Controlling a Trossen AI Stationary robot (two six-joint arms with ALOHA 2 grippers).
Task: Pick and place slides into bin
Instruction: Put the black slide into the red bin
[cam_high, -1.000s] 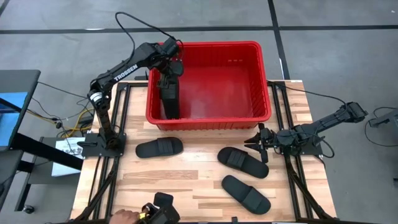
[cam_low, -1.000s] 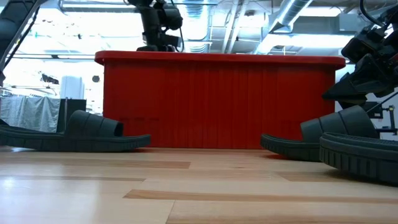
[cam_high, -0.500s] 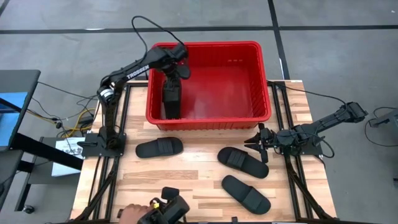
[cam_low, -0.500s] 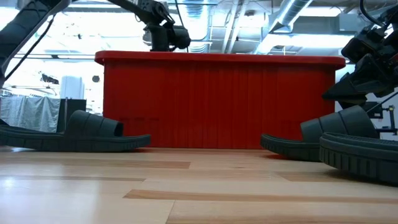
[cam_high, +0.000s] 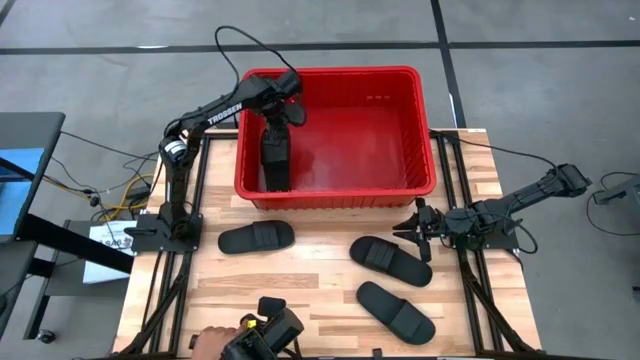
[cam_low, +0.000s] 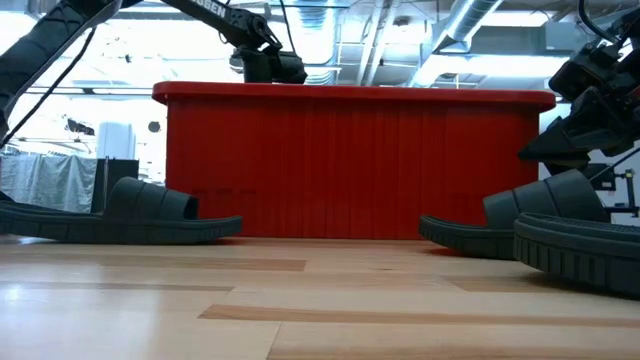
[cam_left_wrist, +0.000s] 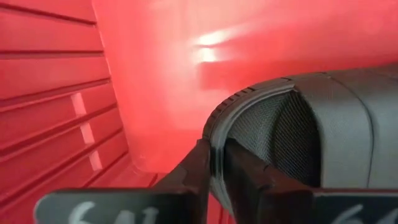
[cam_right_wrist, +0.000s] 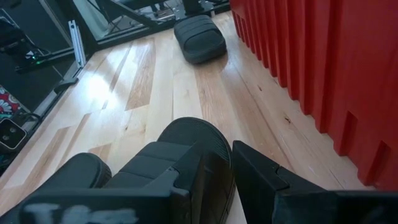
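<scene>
Left end effector grips a slide inside the red bin

The left end effector (cam_high: 277, 120) reaches over the bin (cam_high: 425, 130) near its left wall, its fingers (cam_left_wrist: 200, 171) clamped on the rim of a black slide (cam_high: 275, 160) held up inside the bin. Three more slides lie on the table (cam_high: 310, 290): one (cam_high: 256, 237) in front of the bin, two (cam_high: 390, 259) (cam_high: 396, 311) toward the right. The right end effector (cam_high: 420, 229) rests low at the table's right edge, fingers spread apart, just beside the nearer slide.
</scene>
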